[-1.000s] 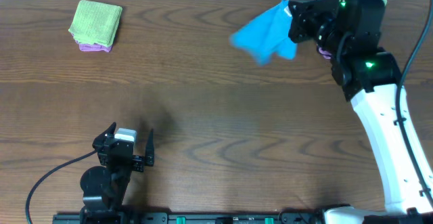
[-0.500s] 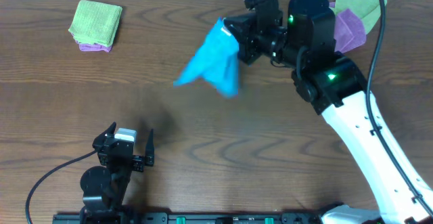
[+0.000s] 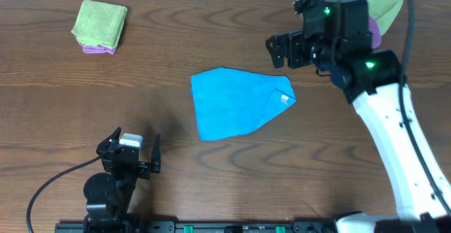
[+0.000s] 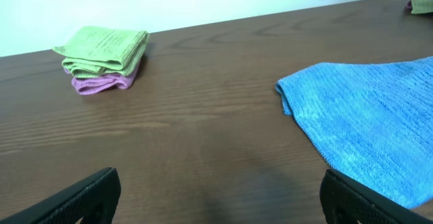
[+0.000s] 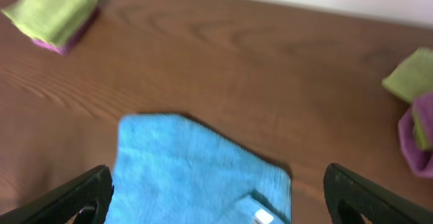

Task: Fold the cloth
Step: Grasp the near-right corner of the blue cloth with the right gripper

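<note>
The sky-blue cloth (image 3: 235, 103) lies spread on the table's middle, its right corner turned over with a small white tag (image 3: 285, 98) showing. My right gripper (image 3: 282, 50) hangs open just above and right of the cloth (image 5: 196, 173), nothing between its fingers (image 5: 84, 193). My left gripper (image 3: 130, 145) rests open near the front left edge, a short way left of the cloth (image 4: 372, 132); its fingertips (image 4: 88, 197) frame bare wood.
A folded lime-green cloth on a purple one (image 3: 99, 26) sits at the back left, seen too in the left wrist view (image 4: 103, 58). A loose green and purple cloth heap (image 3: 373, 18) lies at the back right behind my right arm.
My right gripper swung the blue cloth leftward, let it go and opened. The cloth now lies on the table. The left arm has not moved.
</note>
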`<state>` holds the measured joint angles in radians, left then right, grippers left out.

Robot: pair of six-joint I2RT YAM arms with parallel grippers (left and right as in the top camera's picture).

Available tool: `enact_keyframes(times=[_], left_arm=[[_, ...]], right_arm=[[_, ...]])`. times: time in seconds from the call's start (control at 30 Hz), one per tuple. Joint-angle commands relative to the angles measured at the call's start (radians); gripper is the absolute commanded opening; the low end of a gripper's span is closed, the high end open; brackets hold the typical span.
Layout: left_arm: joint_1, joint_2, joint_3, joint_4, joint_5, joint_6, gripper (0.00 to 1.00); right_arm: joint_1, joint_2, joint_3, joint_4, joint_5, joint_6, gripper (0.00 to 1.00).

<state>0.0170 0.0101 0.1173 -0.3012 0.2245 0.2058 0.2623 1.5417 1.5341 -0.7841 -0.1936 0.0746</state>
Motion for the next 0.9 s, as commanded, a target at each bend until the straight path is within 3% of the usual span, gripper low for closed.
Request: enact_keyframes(times=[0.0,0.07,0.4,0.63,0.87], left_arm=[[0.003,-0.006,-0.023,-0.006,-0.011,-0.008,0.95],[0.003,-0.006,-0.023,-0.005,-0.011,-0.008,0.95],[0.003,-0.006,-0.023,-0.006,-0.011,-0.008,0.96],[0.003,-0.006,-0.023,-0.005,-0.011,-0.008,0.95],[0.003,-0.006,-0.023,-0.006,-0.011,-0.008,0.95]], right_arm=[[0.017,0.093,0.008,-0.059,-0.090,-0.058,0.99],[0.030,0.145,0.008,-0.094,-0.104,-0.086,0.98],[0.040,0.395,0.008,-0.173,-0.045,-0.112,0.70],[0.040,0.491,0.008,-0.192,0.090,-0.092,0.60],[0.043,0.546,0.008,-0.179,0.158,-0.130,0.61]])
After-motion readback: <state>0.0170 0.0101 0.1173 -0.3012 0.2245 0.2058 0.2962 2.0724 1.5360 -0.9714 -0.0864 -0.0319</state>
